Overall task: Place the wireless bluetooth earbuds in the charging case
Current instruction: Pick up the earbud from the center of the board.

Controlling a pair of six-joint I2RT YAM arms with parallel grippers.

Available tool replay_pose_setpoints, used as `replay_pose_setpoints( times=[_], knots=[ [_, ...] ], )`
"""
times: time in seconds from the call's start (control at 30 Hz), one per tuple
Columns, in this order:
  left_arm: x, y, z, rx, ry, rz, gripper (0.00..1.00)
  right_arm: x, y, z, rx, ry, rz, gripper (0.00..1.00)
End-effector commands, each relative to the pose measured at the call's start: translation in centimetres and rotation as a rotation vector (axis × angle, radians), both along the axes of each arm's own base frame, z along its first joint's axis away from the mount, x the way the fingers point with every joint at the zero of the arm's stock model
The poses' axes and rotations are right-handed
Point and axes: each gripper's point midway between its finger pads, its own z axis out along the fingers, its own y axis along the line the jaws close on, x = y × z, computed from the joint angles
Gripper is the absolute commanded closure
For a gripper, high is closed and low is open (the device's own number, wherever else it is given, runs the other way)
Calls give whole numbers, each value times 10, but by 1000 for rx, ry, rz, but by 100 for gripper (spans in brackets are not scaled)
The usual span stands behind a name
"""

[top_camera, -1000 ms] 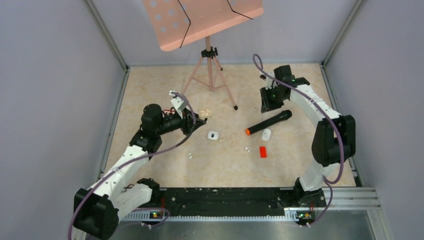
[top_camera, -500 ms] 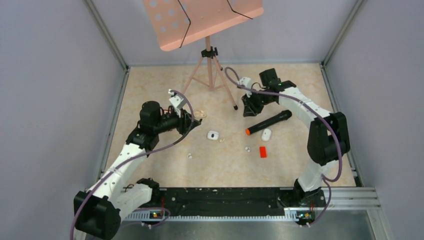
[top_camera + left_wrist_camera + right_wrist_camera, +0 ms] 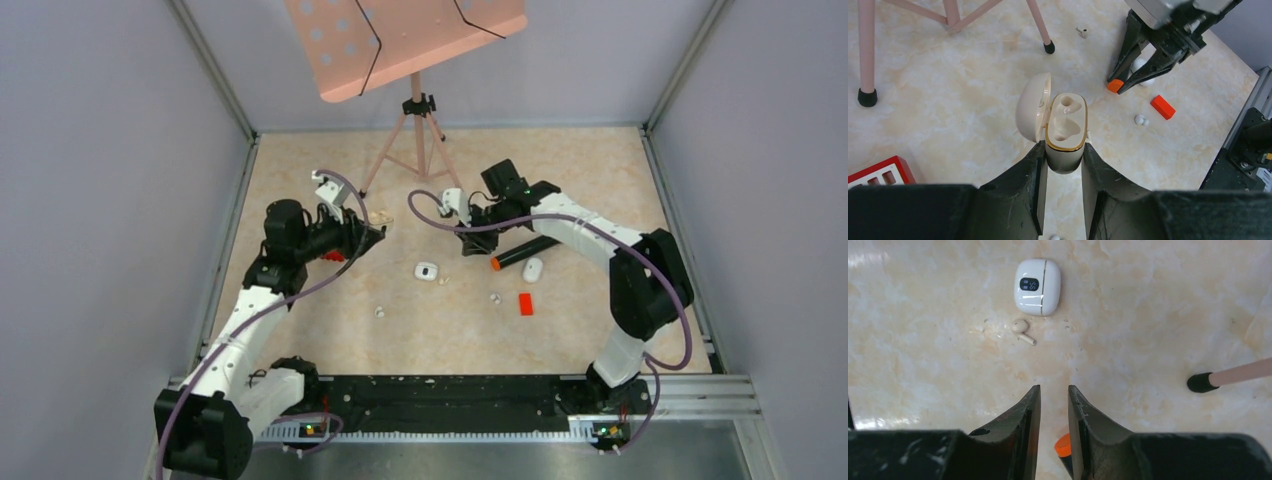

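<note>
Your left hand (image 3: 1063, 146) is clamped on the lower half of a cream pebble-shaped charging case with a gold rim (image 3: 1066, 125). The lid stands swung open to one side, and both wells look empty, though their bottoms are in shadow. Your right hand (image 3: 1054, 389) hovers over the beige marbled worktop (image 3: 450, 345), its fingers a narrow gap apart with nothing between them. Just ahead of it lies a cream earbud with a short stem (image 3: 1021, 328), close beside a glossy white closed case with a dark display panel (image 3: 1037, 286) but not touching it. Of the black microphone, only its orange end (image 3: 1063, 446) peeks out under those fingers. Two more tiny white earbuds (image 3: 494, 297) lie apart on the worktop, too small to make out; one is near the small red block (image 3: 526, 303). A red-and-white object (image 3: 879, 172) is cut off at the left wrist view's edge.
</note>
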Motion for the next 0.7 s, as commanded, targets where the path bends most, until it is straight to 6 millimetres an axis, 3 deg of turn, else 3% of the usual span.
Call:
replay_pose_setpoints(
  times=[0.0,0.07,0.23,0.37,0.67],
  knots=[
    [4,6,21,-11,-64,26,100,-14,12,2,-10,-165,280,74],
    [4,9,21,-10,-63,33,100,-12,15,-8,-43,-205,342,74],
    [5,12,24,-10,-68,46,100,15,28,-34,-101,-199,342,76],
    [6,14,26,-11,-74,54,100,28,39,-43,-103,-218,344,75],
    [11,18,25,-15,-68,71,100,12,47,-66,-120,-225,409,72]
  ],
)
